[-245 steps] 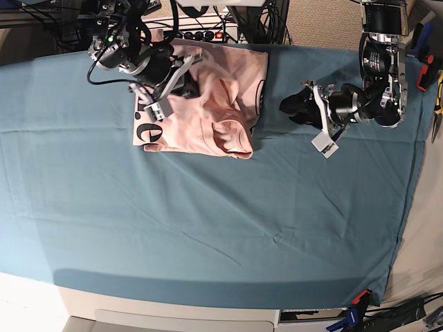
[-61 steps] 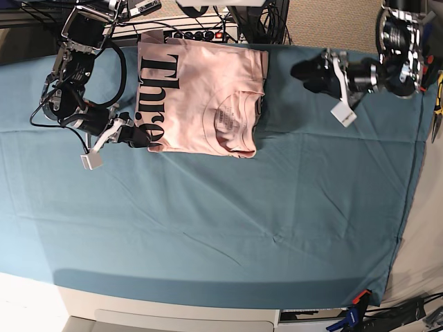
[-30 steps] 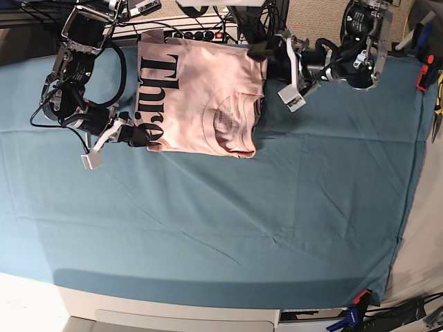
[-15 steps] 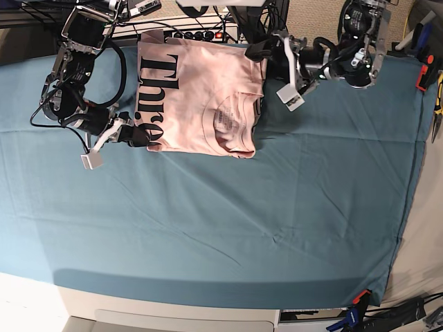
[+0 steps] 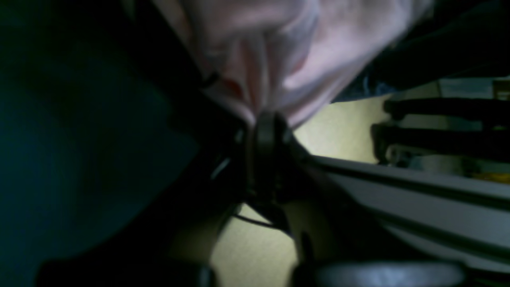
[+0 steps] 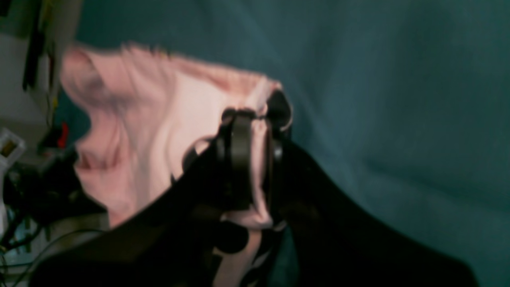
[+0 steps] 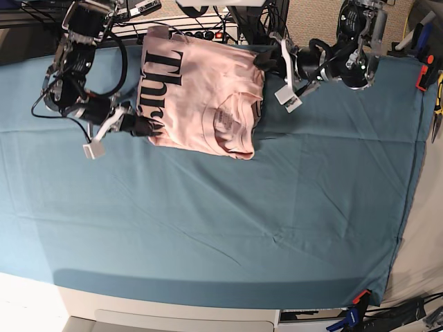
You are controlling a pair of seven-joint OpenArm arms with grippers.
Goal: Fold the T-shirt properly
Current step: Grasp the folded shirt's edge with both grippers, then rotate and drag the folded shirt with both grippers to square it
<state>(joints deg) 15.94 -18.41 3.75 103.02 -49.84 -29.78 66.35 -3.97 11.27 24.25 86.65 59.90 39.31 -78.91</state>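
lettering (image 7: 160,83) shows from base and right wrist; wrists show pink t-shirt (image 6: 151,119).

- Base view: bright, even light from overhead, sharp focus, and only soft shadows on the teal cloth (image 7: 221,207).
- Left wrist view: very dim and blurred, with its left half nearly black.
- Right wrist view: brighter but smeared, and the T-shirt (image 6: 131,119) shows soft edges.
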